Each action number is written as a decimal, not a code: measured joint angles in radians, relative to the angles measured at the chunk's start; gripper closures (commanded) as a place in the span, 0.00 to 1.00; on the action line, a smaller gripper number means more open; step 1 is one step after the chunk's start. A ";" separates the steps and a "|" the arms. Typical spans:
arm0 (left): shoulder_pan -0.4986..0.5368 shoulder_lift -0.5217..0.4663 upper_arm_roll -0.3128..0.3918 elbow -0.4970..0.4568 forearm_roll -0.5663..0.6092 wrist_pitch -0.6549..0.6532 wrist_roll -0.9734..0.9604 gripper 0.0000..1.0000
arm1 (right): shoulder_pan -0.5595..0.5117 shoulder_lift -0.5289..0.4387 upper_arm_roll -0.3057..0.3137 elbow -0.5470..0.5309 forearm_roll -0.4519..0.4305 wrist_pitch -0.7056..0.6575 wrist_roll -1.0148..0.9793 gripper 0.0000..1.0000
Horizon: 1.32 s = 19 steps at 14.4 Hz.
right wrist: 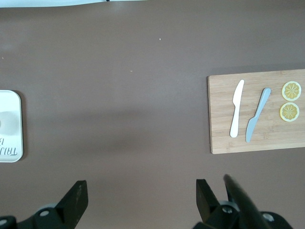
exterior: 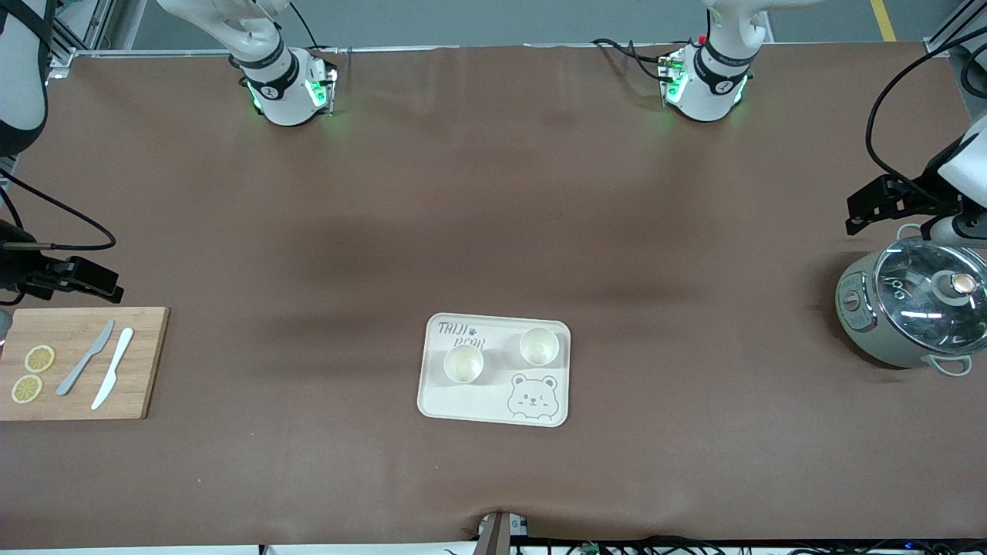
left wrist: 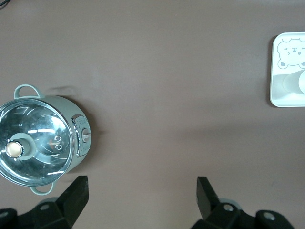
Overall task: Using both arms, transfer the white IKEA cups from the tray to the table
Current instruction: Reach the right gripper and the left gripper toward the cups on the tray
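Observation:
Two white IKEA cups stand upright on the bear-printed tray (exterior: 463,405) in the middle of the table. One cup (exterior: 463,363) is toward the right arm's end. The other cup (exterior: 538,346) is toward the left arm's end and a little farther from the front camera. My left gripper (exterior: 867,210) is open and empty, over the table beside the grey pot; it also shows in the left wrist view (left wrist: 143,195). My right gripper (exterior: 100,281) is open and empty, over the table beside the cutting board; it also shows in the right wrist view (right wrist: 141,198). Both are well away from the tray.
A grey pot with a glass lid (exterior: 917,308) stands at the left arm's end of the table. A wooden cutting board (exterior: 139,370) lies at the right arm's end, with a grey knife (exterior: 85,358), a white knife (exterior: 112,378) and two lemon slices (exterior: 39,358). The tray's edge shows in both wrist views (left wrist: 274,71) (right wrist: 12,119).

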 measured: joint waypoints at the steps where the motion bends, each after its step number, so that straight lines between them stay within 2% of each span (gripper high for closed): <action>1: 0.000 0.001 0.000 0.000 0.000 0.002 0.000 0.00 | 0.000 0.001 0.000 -0.001 0.000 0.000 0.000 0.00; 5: -0.005 0.005 -0.003 -0.001 0.000 0.025 0.000 0.00 | 0.000 0.003 0.000 -0.004 0.002 0.000 0.000 0.00; 11: -0.036 0.079 -0.013 0.022 0.000 0.092 0.002 0.00 | 0.004 0.005 0.001 -0.007 0.009 0.001 0.000 0.00; 13: -0.086 0.138 -0.013 0.079 0.000 0.100 -0.022 0.00 | 0.007 0.009 0.002 -0.008 0.060 0.016 0.000 0.00; 15: -0.159 0.218 -0.012 0.139 0.000 0.108 -0.132 0.00 | 0.012 0.022 0.002 -0.010 0.122 0.034 0.004 0.00; 19: -0.260 0.369 -0.012 0.190 0.000 0.159 -0.268 0.00 | 0.073 0.063 0.005 -0.010 0.149 0.077 0.141 0.00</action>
